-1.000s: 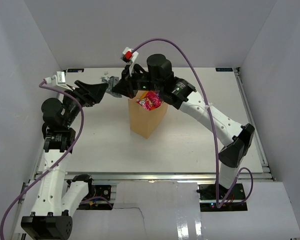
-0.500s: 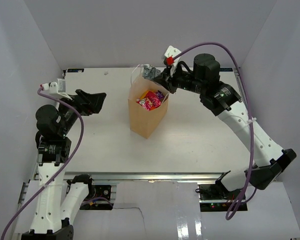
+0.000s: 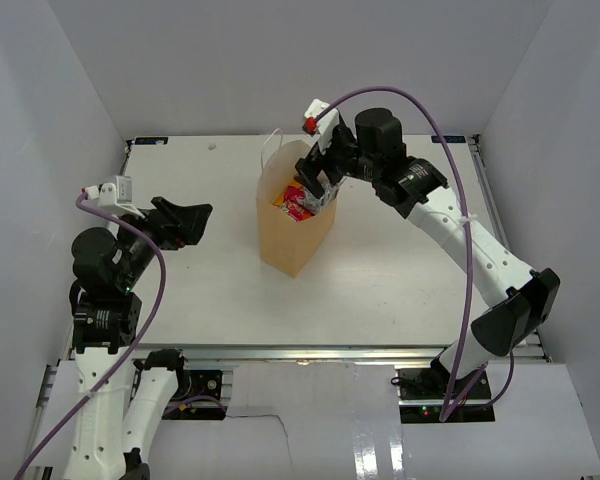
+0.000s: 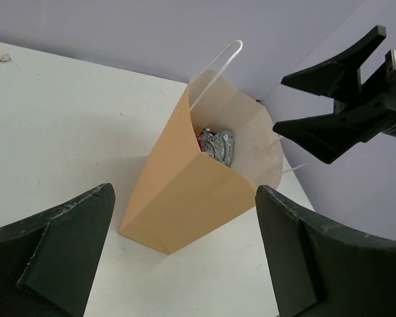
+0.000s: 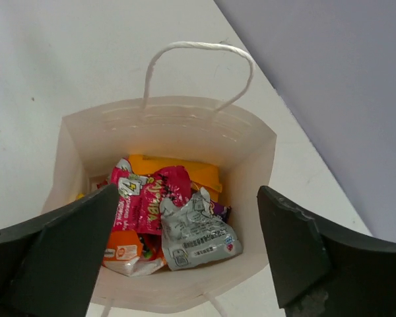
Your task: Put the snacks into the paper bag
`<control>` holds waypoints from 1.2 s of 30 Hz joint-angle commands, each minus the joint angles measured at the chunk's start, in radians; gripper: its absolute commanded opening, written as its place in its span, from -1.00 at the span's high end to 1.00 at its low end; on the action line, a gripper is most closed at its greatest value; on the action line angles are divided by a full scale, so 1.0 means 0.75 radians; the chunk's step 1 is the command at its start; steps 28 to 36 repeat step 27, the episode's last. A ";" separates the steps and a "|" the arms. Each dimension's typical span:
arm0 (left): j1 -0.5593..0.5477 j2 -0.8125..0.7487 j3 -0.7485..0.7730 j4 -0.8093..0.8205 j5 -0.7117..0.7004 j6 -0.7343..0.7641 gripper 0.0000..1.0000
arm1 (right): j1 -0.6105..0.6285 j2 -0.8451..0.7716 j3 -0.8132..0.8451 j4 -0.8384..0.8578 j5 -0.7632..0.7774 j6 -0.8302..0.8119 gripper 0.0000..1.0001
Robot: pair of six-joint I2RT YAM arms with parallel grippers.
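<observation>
Snacks (image 5: 152,205) are inside the paper bag (image 3: 292,240): pink packet, orange ones under it, silver packet (image 5: 199,234) lying on top of the pile. Bag stands upright in the middle of the table (image 3: 410,280), mouth gaping, so packets can drop straight in from above. Right gripper (image 4: 282,104) hangs just over the mouth, fingers spread, nothing between them. Reads as drop position, clear of the rim and the cord handle (image 5: 198,47). Left gripper (image 3: 190,220) is also spread and empty, well off to the bag's left, likely so it doesn't block the drop path. Can't tell whether any packet hides behind the right arm at the far edge.
</observation>
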 commanded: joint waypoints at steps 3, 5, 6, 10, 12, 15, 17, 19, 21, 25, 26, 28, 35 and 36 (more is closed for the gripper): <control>-0.004 -0.022 -0.019 -0.039 0.008 -0.027 -0.96 | -0.040 -0.037 0.283 -0.067 0.175 0.057 -0.81; -0.004 -0.018 -0.019 -0.043 0.016 -0.011 -0.96 | -0.075 -0.054 0.305 -0.108 0.304 0.085 -0.81; -0.004 -0.016 -0.019 -0.054 0.018 -0.005 -0.96 | -0.092 -0.098 0.288 -0.120 0.357 0.088 -0.81; -0.004 -0.012 -0.031 -0.070 0.020 0.034 -0.96 | -0.261 -0.248 0.072 -0.165 0.390 0.122 -0.80; -0.004 -0.010 -0.037 -0.078 0.026 0.044 -0.96 | -0.308 -0.337 -0.022 -0.176 0.437 0.153 -0.80; -0.004 0.000 -0.043 -0.088 0.039 0.058 -0.96 | -0.337 -0.470 -0.253 -0.166 0.623 0.151 -0.81; -0.004 0.006 -0.045 -0.088 0.051 0.069 -0.96 | -0.351 -0.587 -0.420 -0.172 0.670 0.161 -0.80; -0.004 0.006 -0.050 -0.092 0.055 0.081 -0.96 | -0.374 -0.697 -0.543 -0.192 0.671 0.194 -0.80; -0.004 0.004 -0.058 -0.090 0.057 0.087 -0.96 | -0.398 -0.757 -0.593 -0.208 0.662 0.218 -0.80; -0.004 0.000 -0.078 -0.090 0.059 0.087 -0.96 | -0.421 -0.882 -0.644 -0.255 0.652 0.259 -0.81; -0.004 -0.002 -0.082 -0.092 0.059 0.085 -0.96 | -0.423 -0.896 -0.657 -0.266 0.650 0.268 -0.80; -0.004 -0.004 -0.092 -0.090 0.059 0.083 -0.96 | -0.425 -0.911 -0.661 -0.270 0.646 0.270 -0.80; -0.004 -0.004 -0.092 -0.090 0.059 0.083 -0.96 | -0.425 -0.911 -0.661 -0.270 0.646 0.270 -0.80; -0.004 -0.004 -0.092 -0.090 0.059 0.083 -0.96 | -0.425 -0.911 -0.661 -0.270 0.646 0.270 -0.80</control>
